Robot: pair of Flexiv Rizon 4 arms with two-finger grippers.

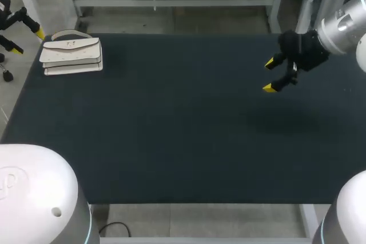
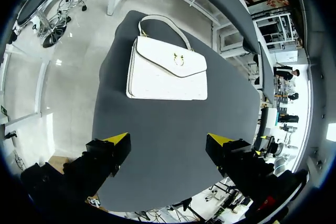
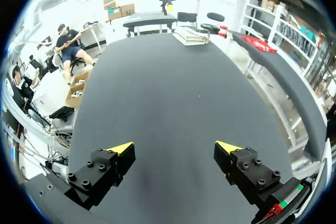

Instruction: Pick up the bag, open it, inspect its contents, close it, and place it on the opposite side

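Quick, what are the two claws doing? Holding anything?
Left gripper: open, empty; the white handbag lies ahead of it, untouched.
Right gripper: open, holding nothing.

Bag (image 1: 72, 55) lies flat at far left corner of table (image 1: 171, 135): sole obstacle on surface. Bare mat runs from bag to right gripper (image 1: 268, 75), fingers apart above right side. Left gripper (image 1: 27, 41) fingers apart, just off left edge beside bag; approach unobstructed.

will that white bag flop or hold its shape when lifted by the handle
Probably holds its shape: the white bag lies flat with crisp, boxy edges. Its handle keeps an arch, so it is likely semi-stiff. The flap may be slippery.
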